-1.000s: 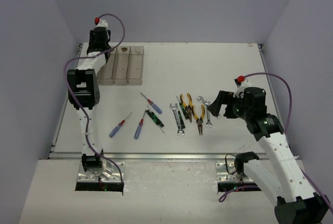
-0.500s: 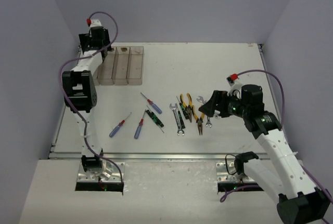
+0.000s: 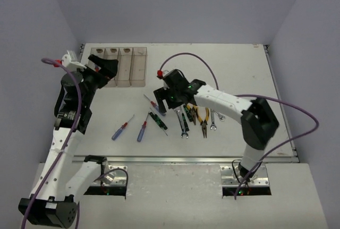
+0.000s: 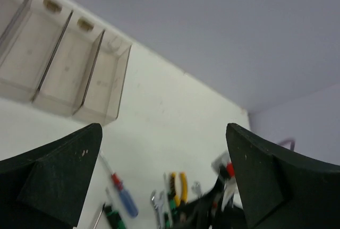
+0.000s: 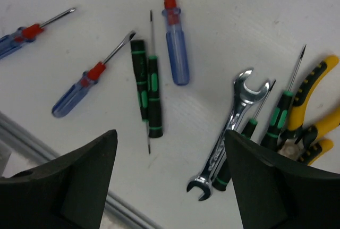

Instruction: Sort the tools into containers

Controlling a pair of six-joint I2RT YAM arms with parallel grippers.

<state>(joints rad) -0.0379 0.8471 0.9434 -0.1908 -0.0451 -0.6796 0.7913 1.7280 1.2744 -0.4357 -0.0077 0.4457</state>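
The tools lie in a loose row across the near half of the table: blue-handled screwdrivers (image 3: 119,130) (image 5: 175,53), green-black screwdrivers (image 3: 158,121) (image 5: 149,93), a silver wrench (image 5: 234,128) (image 3: 182,125) and yellow pliers (image 3: 202,116) (image 5: 311,107). The containers (image 3: 138,67) (image 4: 64,75) stand at the back left. My left gripper (image 3: 104,69) (image 4: 164,186) hangs open just in front of their left end, holding nothing. My right gripper (image 3: 164,99) (image 5: 170,186) is open, low over the table between the green-black screwdrivers and the wrench.
The right arm (image 3: 223,101) stretches leftward over the pliers and wrenches, hiding part of them from above. The table's near edge rail (image 5: 32,133) runs close in front of the screwdrivers. The side walls stand close on both sides.
The left gripper has opened and risen. The right arm has swung left across the tools to the screwdrivers, its jaws narrowing slightly.
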